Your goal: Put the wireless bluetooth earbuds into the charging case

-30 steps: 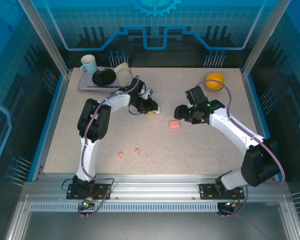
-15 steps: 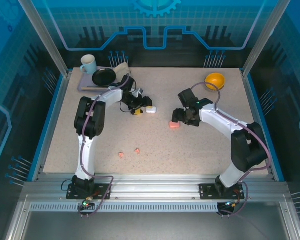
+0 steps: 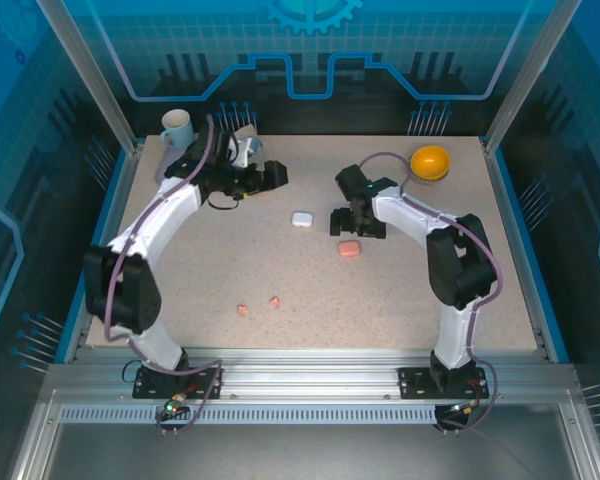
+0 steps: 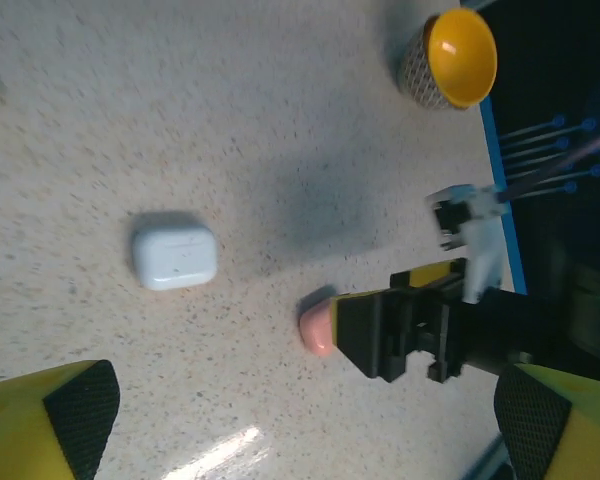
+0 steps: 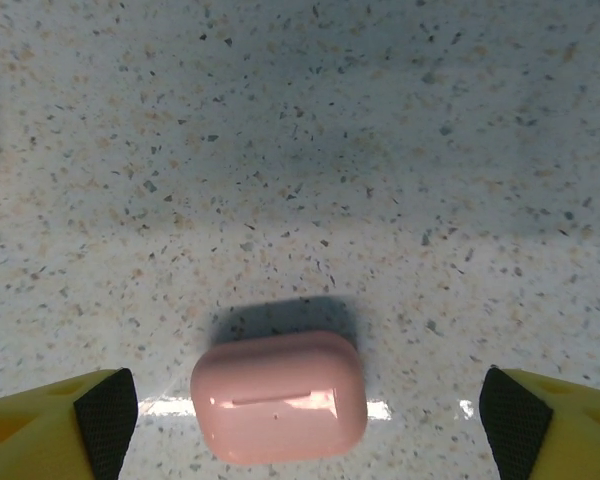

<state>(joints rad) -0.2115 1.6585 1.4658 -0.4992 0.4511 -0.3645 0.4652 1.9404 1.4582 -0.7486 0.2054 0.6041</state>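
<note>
1. Earbuds (image 3: 242, 310): two tiny salmon-pink bits on the speckled desk (image 3: 400, 300), well apart from left tool (image 4: 310, 410) and right tool (image 5: 305, 405).
2. Glossy rounded pink case (image 5: 279, 396) just beside right tool, jaws apart.
3. Smooth white case (image 4: 175, 251) near left tool, jaws apart.

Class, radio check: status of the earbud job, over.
Left hand open, empty. Right hand open by shut salmon-pink rounded plastic case. Shut white rounded plastic case beside it. Two tiny salmon-pink plastic earbuds lying loose.

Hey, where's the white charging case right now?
In the top view the white case lies on the table near its middle, between the two arms, just left of and slightly behind the pink case.
</note>
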